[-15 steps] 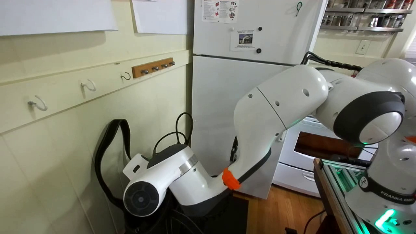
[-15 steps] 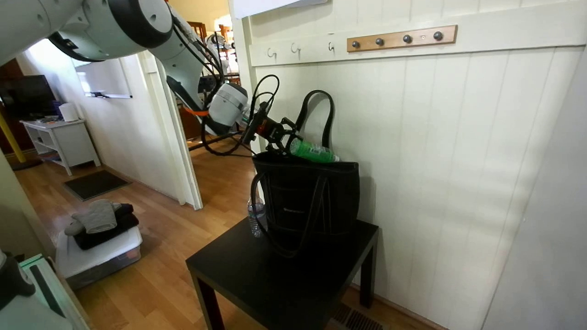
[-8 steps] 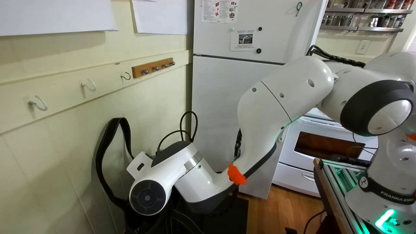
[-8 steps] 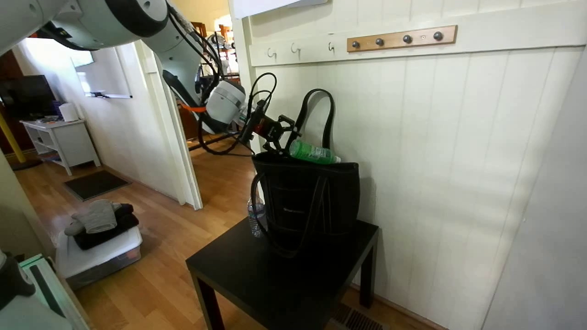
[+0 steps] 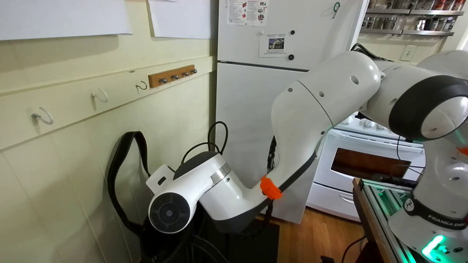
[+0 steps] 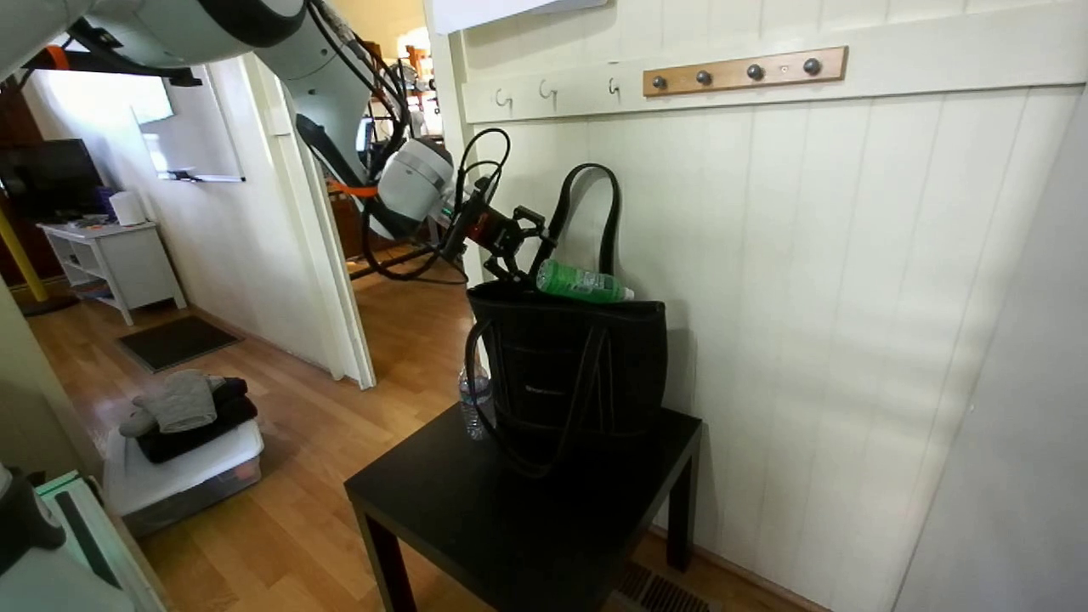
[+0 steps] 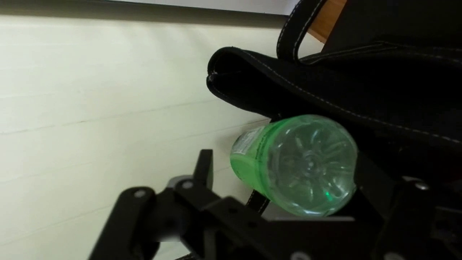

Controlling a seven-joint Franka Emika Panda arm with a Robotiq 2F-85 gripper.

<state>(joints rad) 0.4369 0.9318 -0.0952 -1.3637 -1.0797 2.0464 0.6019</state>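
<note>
wrist view: the black two-fingered gripper (image 7: pixel 309 164) has just spread wide and eased back, so the green-labelled clear plastic bottle (image 7: pixel 288 168) looks released, lying tilted at the rim of the black stitched tote bag (image 7: pixel 346 83). that bag stands by the wall-side edge of the black tabletop (image 6: pixel 459 501), pale panelled wall (image 6: pixel 807 297) behind, wood floor (image 6: pixel 297 442) below.

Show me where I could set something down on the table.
In an exterior view, the table looks bare between the bag and the near edge. Its far end is crowded: the bag stands there, a clear bottle beside it. Above, the open gripper and green bottle crowd the bag's mouth.
</note>
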